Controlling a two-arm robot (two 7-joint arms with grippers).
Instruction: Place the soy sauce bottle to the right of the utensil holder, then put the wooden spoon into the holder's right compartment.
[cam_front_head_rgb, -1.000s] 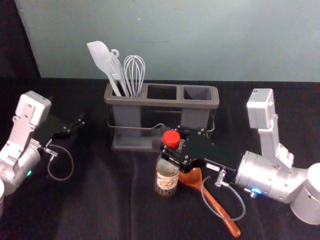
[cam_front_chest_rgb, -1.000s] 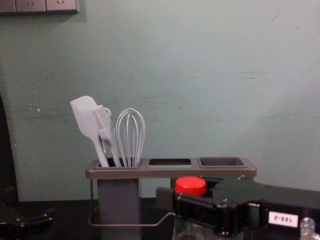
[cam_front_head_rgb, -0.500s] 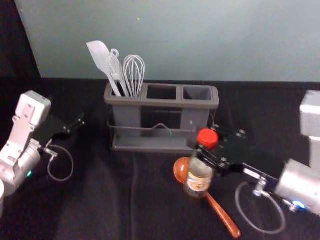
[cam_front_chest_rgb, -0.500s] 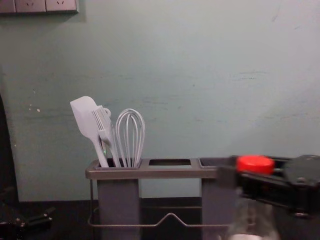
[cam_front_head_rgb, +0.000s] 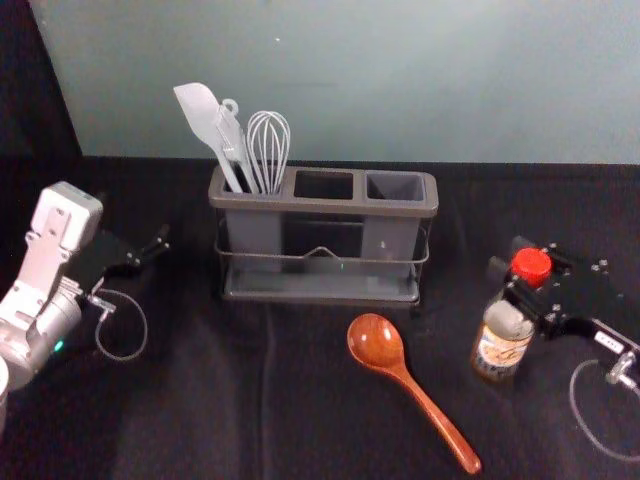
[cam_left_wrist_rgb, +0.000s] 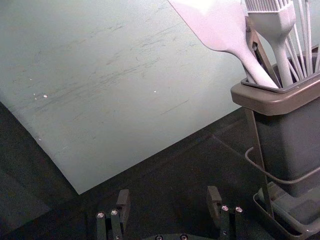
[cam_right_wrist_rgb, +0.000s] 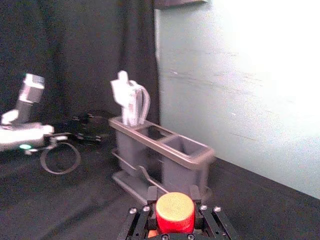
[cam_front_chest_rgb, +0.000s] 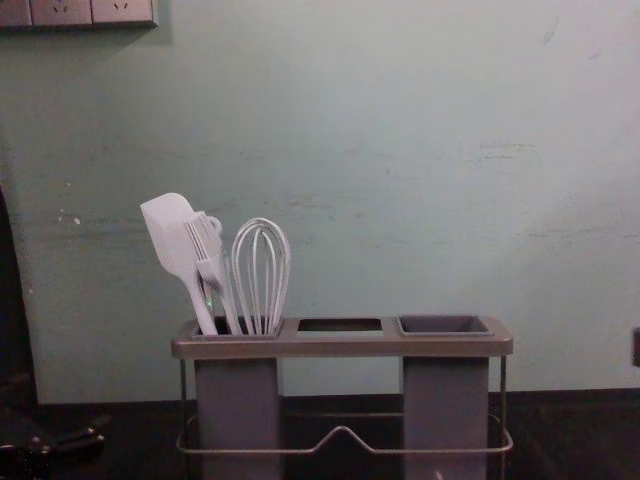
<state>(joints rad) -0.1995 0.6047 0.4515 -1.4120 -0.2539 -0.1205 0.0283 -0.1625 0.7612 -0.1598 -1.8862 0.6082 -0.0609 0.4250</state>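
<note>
Right of the utensil holder (cam_front_head_rgb: 322, 204), my right gripper (cam_right_wrist_rgb: 173, 197) clasps the soy sauce bottle (cam_front_head_rgb: 500, 345) around its red cap (cam_front_head_rgb: 531, 266), perhaps the neck; I'd expect slick, weighty glass. Left gripper (cam_left_wrist_rgb: 168, 194): parked left, fingers apart.

wooden spoon (cam_front_head_rgb: 376, 342), near: smooth, glossy wood. soy sauce bottle (cam_front_head_rgb: 508, 321), right: transparent, shiny body; smooth, plastic-looking cap (cam_front_head_rgb: 531, 266); paper-like label (cam_front_head_rgb: 500, 350). utensil holder (cam_front_head_rgb: 325, 206), far: smooth, matt plastic; thin metal wire rail (cam_front_chest_rgb: 440, 451). spatula (cam_front_head_rgb: 201, 112), far left: smooth, matt, plastic-looking. table covering (cam_front_head_rgb: 200, 410): matt, creased cloth. wall (cam_front_chest_rgb: 400, 120), far: smooth, lightly scuffed.
</note>
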